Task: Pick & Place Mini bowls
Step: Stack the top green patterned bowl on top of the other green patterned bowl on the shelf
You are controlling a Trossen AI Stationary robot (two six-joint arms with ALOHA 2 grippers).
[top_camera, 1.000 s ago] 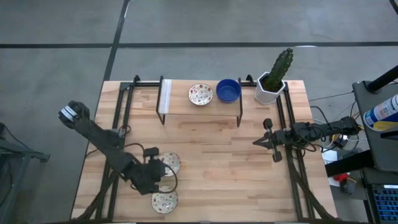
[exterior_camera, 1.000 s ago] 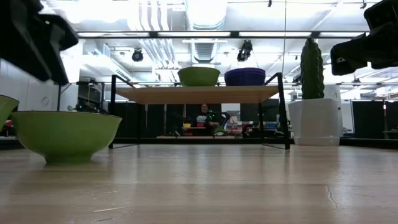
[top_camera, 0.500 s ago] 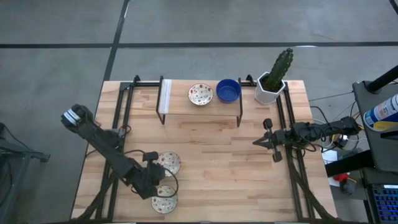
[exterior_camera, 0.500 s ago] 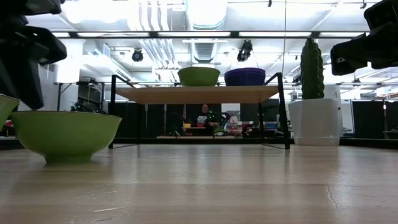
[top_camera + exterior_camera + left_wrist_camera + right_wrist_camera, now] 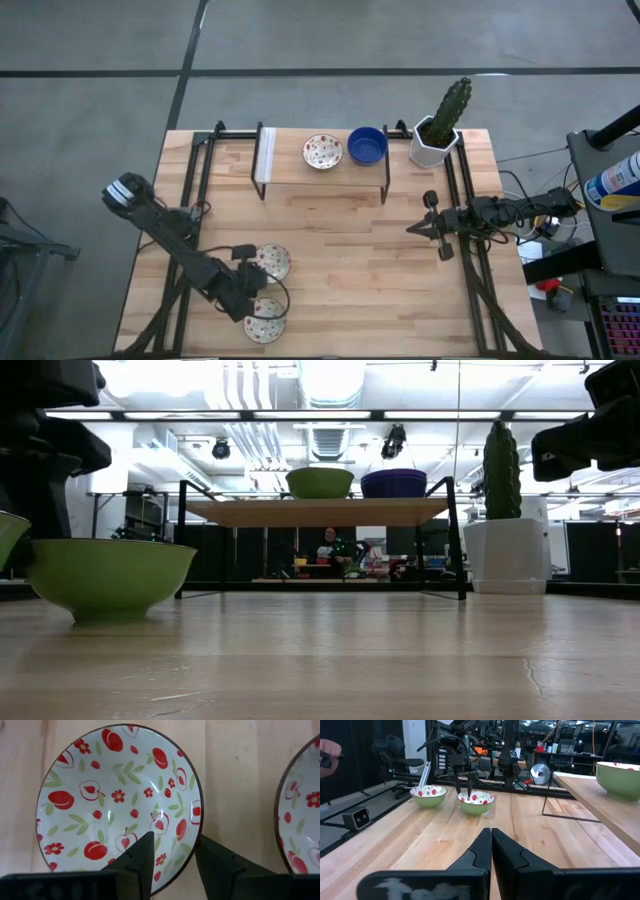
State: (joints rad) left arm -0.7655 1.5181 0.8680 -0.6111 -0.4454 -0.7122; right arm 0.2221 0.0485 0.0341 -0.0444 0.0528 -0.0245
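Down at the table's near left, I had the left pincer (image 5: 172, 852) narrowly parted, straddling the rim of the farther cream fruit-patterned mini bowl (image 5: 117, 802); its twin (image 5: 272, 262) sat just nearer. My right pincer (image 5: 491, 840) waited closed at the right edge.

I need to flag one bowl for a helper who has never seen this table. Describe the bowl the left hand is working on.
Find the raised shelf at the table's far edge, then cross to the near-left corner, where two patterned bowls sit close together. It is the farther patterned bowl, back from the table's front edge. Unlike its neighbour, its rim sits between the left hand's open fingers.
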